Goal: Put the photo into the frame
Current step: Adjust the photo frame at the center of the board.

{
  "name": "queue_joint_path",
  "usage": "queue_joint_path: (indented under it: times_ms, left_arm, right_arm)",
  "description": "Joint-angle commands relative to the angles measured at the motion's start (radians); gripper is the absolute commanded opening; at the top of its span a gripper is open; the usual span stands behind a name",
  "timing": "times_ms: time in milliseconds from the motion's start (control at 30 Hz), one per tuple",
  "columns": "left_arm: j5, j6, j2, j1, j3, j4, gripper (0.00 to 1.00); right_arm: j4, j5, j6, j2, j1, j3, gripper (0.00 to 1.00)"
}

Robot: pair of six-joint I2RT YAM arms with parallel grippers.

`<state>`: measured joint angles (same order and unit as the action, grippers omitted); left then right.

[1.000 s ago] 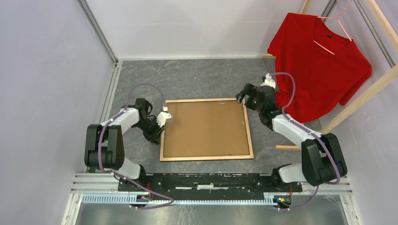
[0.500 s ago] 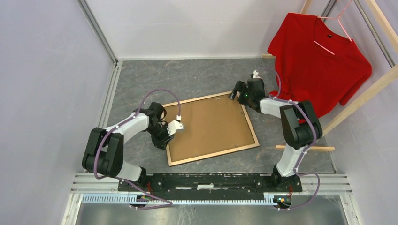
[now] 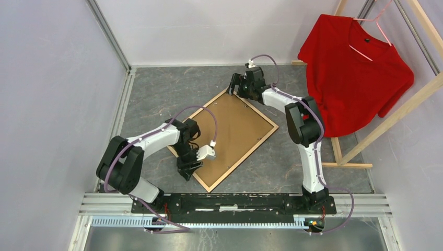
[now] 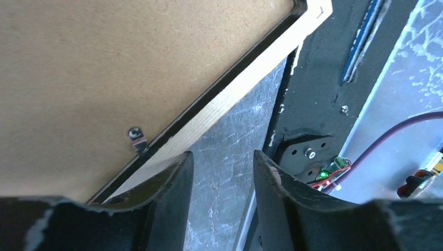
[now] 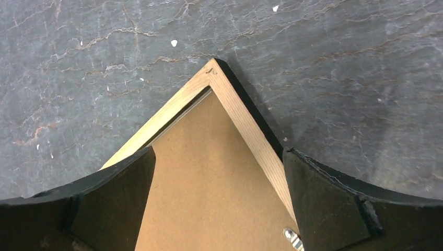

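Note:
The frame [image 3: 244,157] lies back up on the grey table, turned like a diamond, with its light wood rails showing. A plain brown backing board [image 3: 230,133] fills it. The photo is not in view. My left gripper [image 3: 187,170] is open at the frame's near-left rail [image 4: 235,99]; one finger lies over the rail and the gap is over bare table [image 4: 223,167]. My right gripper [image 3: 235,84] is open wide and straddles the frame's far corner [image 5: 219,83], holding nothing [image 5: 219,152].
A red shirt [image 3: 355,68] hangs on a wooden rack [image 3: 397,112] at the back right. Walls close in the left and far sides. The arms' black base rail [image 3: 235,201] runs along the near edge. Metal tabs [image 4: 137,138] hold the backing board.
The frame has turned counter-clockwise from square to diamond. My right gripper swung left and away with its corner. My left gripper moved nearer along the left rail.

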<state>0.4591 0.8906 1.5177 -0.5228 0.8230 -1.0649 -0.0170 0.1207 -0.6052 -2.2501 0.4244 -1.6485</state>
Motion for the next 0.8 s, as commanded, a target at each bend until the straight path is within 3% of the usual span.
queue_joint_path:
  times_ms: [0,133,233,367,533,700,767]
  left_arm:
    - [0.026,0.106,-0.066,0.024,0.123,-0.050,0.56]
    - [-0.001,0.184,-0.103,0.103,0.244,-0.182,0.56]
    - [-0.059,0.199,-0.067,0.226,0.325,-0.169,0.56]
    - [-0.210,0.071,0.067,0.416,0.413,0.069,0.49]
    - [-0.271,-0.145,0.272,0.628,0.563,0.329,0.39]
    - [-0.212,-0.196,0.381,0.668,0.558,0.381,0.34]
    - [-0.184,-0.206,0.395,0.665,0.526,0.395,0.30]
  right_arm:
    - [-0.055,0.043,0.005,0.149,-0.024,0.044,0.98]
    - [-0.086,-0.039,0.030,0.299,-0.066,0.147,0.98]
    - [-0.114,-0.097,0.054,0.440,-0.073,0.281,0.98]
    - [-0.077,-0.088,0.046,0.672,-0.076,0.555,0.98]
    - [-0.099,0.013,0.049,0.903,-0.088,0.818,0.98]
    - [-0.091,0.139,0.005,1.100,-0.099,1.066,0.98]
    - [0.003,0.262,-0.041,1.143,-0.113,1.170,0.98]
